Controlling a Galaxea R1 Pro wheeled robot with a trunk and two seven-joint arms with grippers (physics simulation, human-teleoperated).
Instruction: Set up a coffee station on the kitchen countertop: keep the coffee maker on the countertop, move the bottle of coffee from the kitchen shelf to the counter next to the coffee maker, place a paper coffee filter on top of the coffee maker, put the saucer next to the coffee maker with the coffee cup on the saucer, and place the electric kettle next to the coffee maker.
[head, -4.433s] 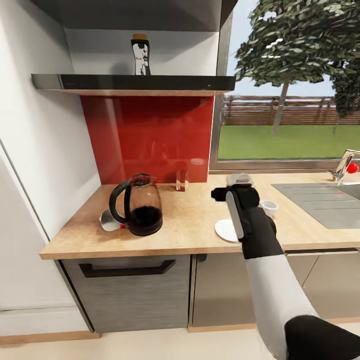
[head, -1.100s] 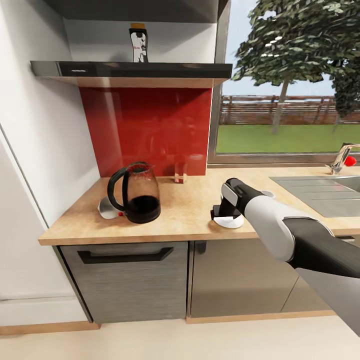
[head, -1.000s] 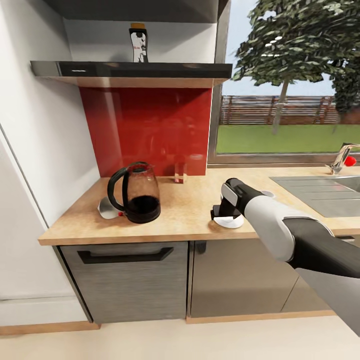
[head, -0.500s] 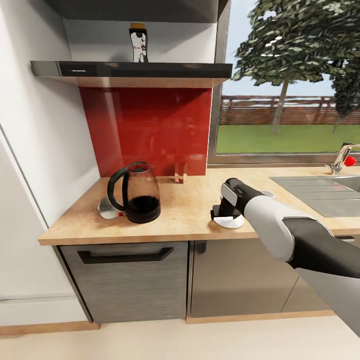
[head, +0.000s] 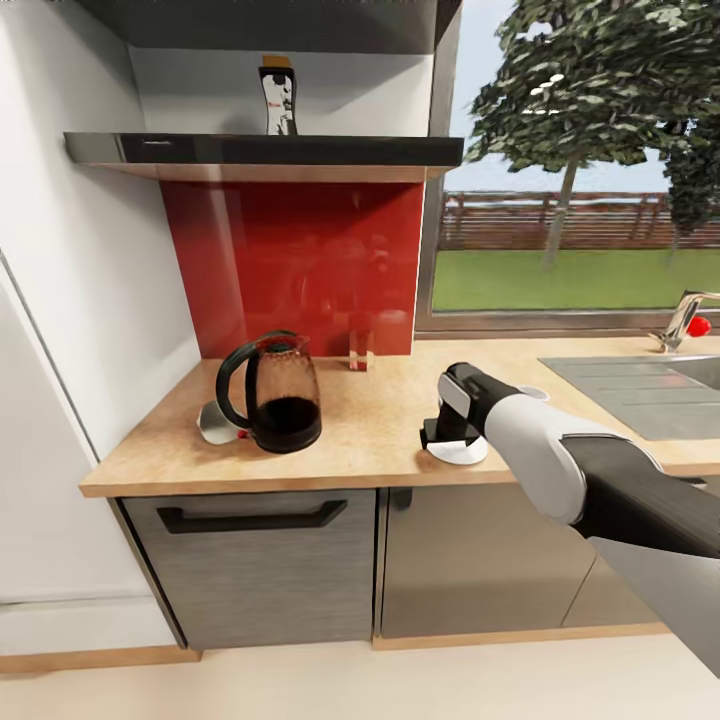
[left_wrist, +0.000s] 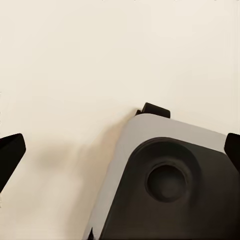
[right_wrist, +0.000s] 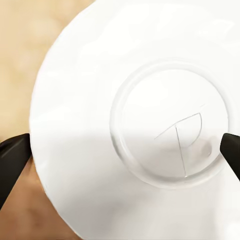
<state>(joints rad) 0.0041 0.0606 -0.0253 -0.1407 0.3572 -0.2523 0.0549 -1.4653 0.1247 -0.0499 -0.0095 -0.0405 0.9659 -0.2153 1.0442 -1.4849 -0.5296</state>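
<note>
The white saucer (head: 460, 451) lies near the front edge of the beige countertop (head: 370, 425). My right gripper (head: 446, 434) points down right above it, open; in the right wrist view the saucer (right_wrist: 125, 125) spans the gap between the spread fingertips (right_wrist: 12, 159). The coffee cup (head: 532, 393) peeks out behind my right forearm. The dark electric kettle (head: 278, 394) stands at the counter's left. The bottle of coffee (head: 278, 97) stands on the kitchen shelf (head: 260, 150). My left gripper (left_wrist: 120, 152) hangs open over the floor. The coffee maker and paper coffee filter are out of view.
A small glass (head: 360, 355) stands against the red backsplash (head: 300, 260). A grey disc (head: 212, 424) lies behind the kettle. A sink (head: 640, 385) with a tap (head: 685, 318) is at the right. A white wall bounds the counter's left end. The robot's base (left_wrist: 170, 185) is under the left gripper.
Over 4.4 s my right arm swung down and set its gripper over the saucer. In the last half second the head view shifted slightly; the gripper stays at the saucer.
</note>
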